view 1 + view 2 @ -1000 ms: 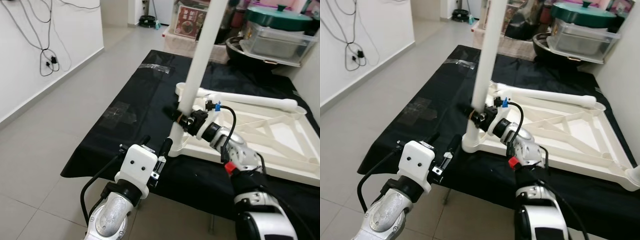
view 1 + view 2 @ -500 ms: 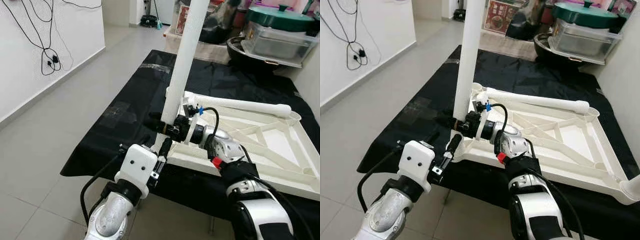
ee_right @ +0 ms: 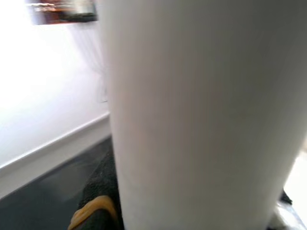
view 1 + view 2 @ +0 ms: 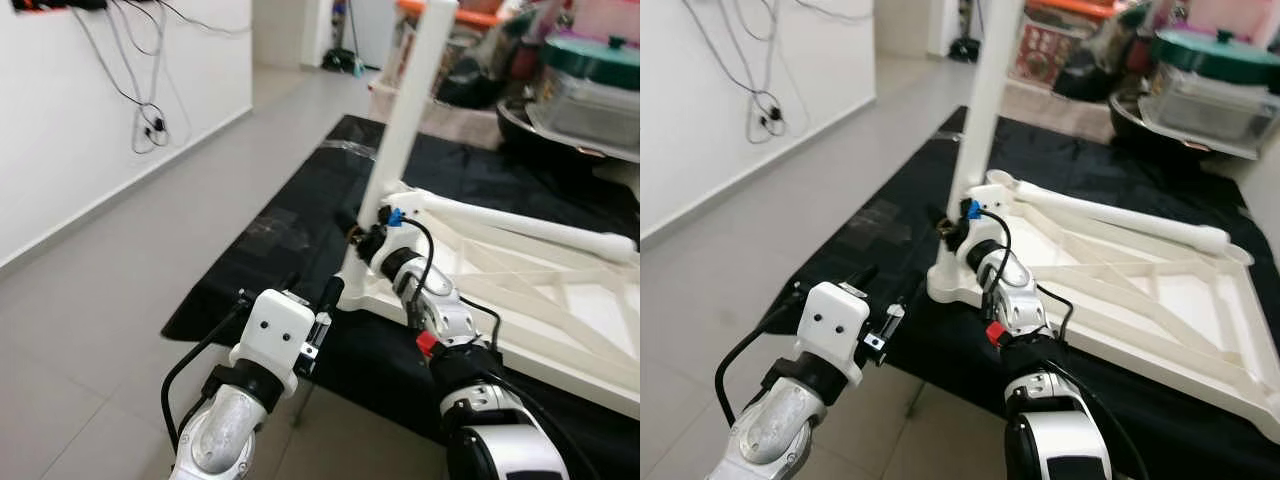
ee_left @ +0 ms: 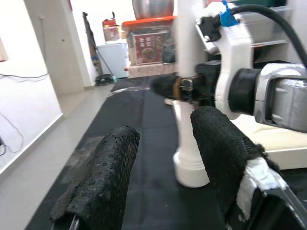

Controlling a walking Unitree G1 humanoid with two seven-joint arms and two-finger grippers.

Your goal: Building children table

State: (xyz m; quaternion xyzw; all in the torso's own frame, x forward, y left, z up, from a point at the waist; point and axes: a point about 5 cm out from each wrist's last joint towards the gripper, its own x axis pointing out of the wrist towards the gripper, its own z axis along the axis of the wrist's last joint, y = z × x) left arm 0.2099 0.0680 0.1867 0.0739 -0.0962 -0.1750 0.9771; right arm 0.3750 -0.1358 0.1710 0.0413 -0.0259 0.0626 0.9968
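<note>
White table leg (image 4: 410, 120) stands upright in the corner of the upturned tabletop frame (image 4: 1160, 300) on the black-draped bench (image 4: 270, 250). My right hand (image 4: 368, 238) is clamped round its lower part; my left hand (image 5: 163, 163) hovers just beside, fingers spread wide

White plastic table frame (image 4: 1160, 290) lies upside down on black cloth (image 4: 1060, 170). White cylindrical table leg (image 4: 975, 150) stands upright in the frame's corner at 9 o'clock. Right gripper (image 4: 952, 232) clamps the leg low down, apparently closed. Left gripper (image 4: 885, 300) hovers at 7 o'clock, fingers parted, short of the frame.
</note>
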